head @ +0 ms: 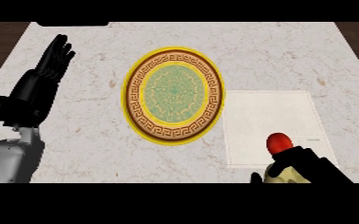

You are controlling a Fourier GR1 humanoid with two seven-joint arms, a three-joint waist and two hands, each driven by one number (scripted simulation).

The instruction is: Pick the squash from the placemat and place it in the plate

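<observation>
My right hand (308,166) is curling round the squash (279,142) on the placemat (270,114), its red end poking out. It is looking stiff, light and smooth (possibly slippery), so I am favouring the thick middle.

Bare marble worktop (280,52) open between placemat (270,123) and plate (174,95), plate's face free of objects, left hand (52,59) resting open far left, well apart from plate, right hand (305,166) over placemat's near corner

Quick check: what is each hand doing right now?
Left hand: open, resting at the left edge, holding nothing.
Right hand: curled round the squash over the placemat.
</observation>
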